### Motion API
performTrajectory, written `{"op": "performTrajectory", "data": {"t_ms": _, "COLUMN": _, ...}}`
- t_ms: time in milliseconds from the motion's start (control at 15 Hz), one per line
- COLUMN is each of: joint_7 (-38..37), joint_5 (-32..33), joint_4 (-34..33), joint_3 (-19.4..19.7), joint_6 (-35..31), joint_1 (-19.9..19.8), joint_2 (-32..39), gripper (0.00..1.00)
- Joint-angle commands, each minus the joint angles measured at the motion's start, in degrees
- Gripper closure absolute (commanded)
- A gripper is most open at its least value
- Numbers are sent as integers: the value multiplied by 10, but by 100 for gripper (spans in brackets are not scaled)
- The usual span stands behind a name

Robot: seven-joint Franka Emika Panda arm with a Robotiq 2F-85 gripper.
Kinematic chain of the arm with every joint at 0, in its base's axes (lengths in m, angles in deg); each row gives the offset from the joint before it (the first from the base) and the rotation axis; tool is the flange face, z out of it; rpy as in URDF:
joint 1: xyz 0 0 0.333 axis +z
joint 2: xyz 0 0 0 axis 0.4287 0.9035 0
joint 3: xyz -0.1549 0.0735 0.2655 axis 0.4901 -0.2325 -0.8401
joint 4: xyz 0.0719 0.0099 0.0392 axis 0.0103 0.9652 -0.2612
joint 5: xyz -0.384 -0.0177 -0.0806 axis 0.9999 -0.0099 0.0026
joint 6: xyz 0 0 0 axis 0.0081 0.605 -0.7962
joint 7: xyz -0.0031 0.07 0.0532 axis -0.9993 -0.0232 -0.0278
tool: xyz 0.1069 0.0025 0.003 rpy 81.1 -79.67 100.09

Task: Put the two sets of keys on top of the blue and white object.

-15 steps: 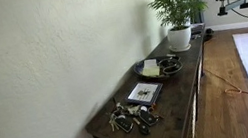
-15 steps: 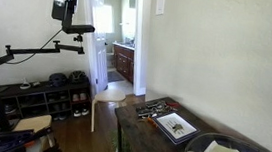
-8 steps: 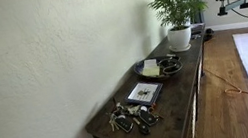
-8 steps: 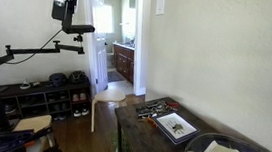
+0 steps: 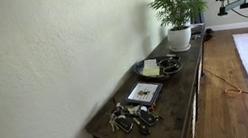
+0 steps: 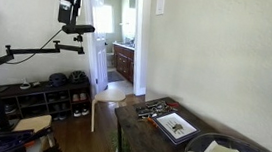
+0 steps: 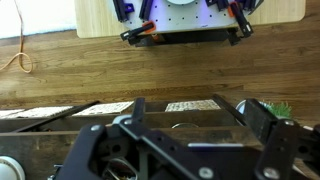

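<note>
We see the gripper point(image 7: 190, 125) with its jaws spread wide, gripping nothing. Far below the jaws and well apart from them, the two sets of keys point(image 5: 127, 118) lie in a dark tangle at the end of the long table point(image 5: 180, 73); we cannot separate one bunch from the other. Just beside them, nearer the jaws, lies the blue and white object point(image 5: 145, 93), then a round dark dish point(image 5: 159, 67) and a potted plant point(image 5: 178, 14). In the wrist view the gripper's own body hides most of the table, and we cannot make out the keys there.
</note>
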Motion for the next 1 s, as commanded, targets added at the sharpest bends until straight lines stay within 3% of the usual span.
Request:
{"op": "performTrajectory", "data": {"t_ms": 0, "joint_7": 0, "joint_5": 1, "joint_4": 6, "joint_3": 3, "joint_6": -53, "joint_1": 7, "joint_2": 33, "gripper": 0}}
{"op": "performTrajectory", "data": {"t_ms": 600, "joint_7": -7, "joint_5": -1, "joint_4": 20, "joint_3": 4, "joint_6": -229, "joint_1": 5, "joint_2": 140, "gripper": 0}}
{"op": "performTrajectory", "data": {"t_ms": 933, "joint_7": -1, "joint_5": 0, "joint_4": 13, "joint_3": 5, "joint_6": -230, "joint_1": 6, "joint_2": 166, "gripper": 0}}
